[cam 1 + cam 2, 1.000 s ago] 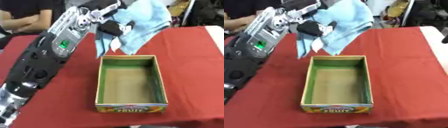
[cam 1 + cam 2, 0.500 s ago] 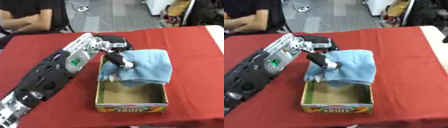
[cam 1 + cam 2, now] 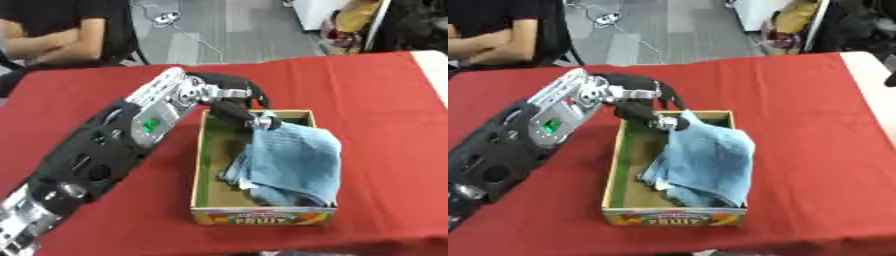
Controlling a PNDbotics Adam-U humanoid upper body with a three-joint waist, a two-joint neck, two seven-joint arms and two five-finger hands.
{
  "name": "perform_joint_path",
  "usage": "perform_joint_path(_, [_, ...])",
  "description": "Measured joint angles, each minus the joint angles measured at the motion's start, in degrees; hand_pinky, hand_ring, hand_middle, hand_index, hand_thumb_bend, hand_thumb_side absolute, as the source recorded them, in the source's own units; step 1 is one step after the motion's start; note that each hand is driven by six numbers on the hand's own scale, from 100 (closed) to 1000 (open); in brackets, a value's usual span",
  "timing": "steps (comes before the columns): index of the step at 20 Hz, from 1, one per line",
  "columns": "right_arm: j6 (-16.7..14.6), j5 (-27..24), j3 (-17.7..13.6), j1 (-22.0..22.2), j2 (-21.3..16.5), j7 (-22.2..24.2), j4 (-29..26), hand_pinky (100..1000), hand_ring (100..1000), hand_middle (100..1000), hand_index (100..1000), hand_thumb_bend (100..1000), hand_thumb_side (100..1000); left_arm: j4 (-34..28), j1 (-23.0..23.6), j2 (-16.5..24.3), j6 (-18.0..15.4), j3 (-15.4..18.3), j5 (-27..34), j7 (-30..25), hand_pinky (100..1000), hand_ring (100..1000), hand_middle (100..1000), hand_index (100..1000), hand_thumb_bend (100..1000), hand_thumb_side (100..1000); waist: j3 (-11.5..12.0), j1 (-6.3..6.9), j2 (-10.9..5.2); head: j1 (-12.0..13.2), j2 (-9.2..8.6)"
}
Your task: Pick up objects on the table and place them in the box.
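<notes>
Overhead, the red table (image 3: 367, 90) carries the open box (image 3: 203, 165), long axis running near to far. Inside lies the blue cloth (image 3: 293, 162), draped lengthwise, near end hidden behind the box's front wall. Left hand (image 3: 238, 107) pinches the cloth's far corner.

Light blue terry cloth (image 3: 293, 162): crumpled, folded over itself, lying mostly inside the box, centre of frame; its upper corner is raised near the far end. Open rectangular cardboard box (image 3: 203, 165), green inside, "FRUIT" printed on the near wall, sits on the red tabletop, long axis running away from the camera.
</notes>
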Motion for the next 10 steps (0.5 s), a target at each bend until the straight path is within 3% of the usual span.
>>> perform_joint_path(10, [0.16, 0.0, 0.0, 0.0, 0.0, 0.31, 0.0, 534, 757, 825, 958, 244, 612, -0.53, -0.02, 0.05, 0.08, 0.68, -1.39, -0.3, 753, 838, 901, 937, 612, 1000, -0.01, 0.0, 0.0, 0.0, 0.0])
